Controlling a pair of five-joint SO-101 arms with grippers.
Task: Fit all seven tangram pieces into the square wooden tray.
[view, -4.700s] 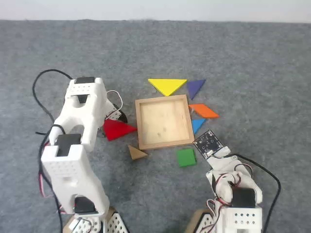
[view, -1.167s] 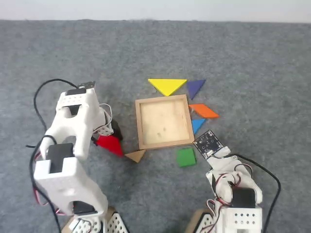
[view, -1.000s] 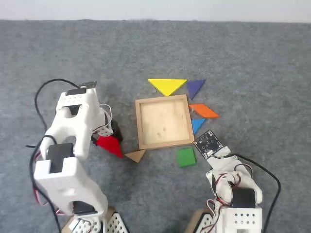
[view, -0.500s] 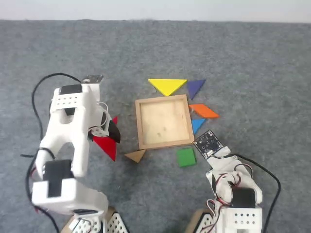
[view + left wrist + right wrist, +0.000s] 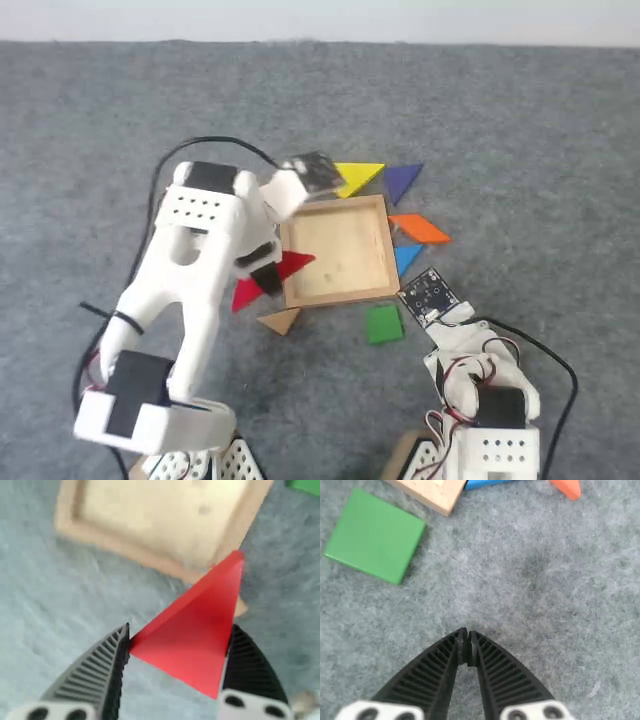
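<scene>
Left pincer (image 5: 178, 630): pinching red triangle (image 5: 195, 645), raised, tip over left rim of wooden tray (image 5: 345, 293). Right pincer (image 5: 468, 647): pressed together, low over tabletop (image 5: 545, 580), near green square (image 5: 372, 537). Tan triangle (image 5: 280, 320) just beside tray's near-left corner. Yellow triangle (image 5: 360, 175), purple triangle (image 5: 403, 180), orange piece (image 5: 420, 228) and blue triangle (image 5: 406, 257) outside tray, along far and right sides.

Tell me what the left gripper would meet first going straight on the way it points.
Most likely the rim of the square wooden tray. The left gripper, shut on the red triangle, points at it, so the triangle's tip would arrive first. Its height above the rim is unclear.
</scene>
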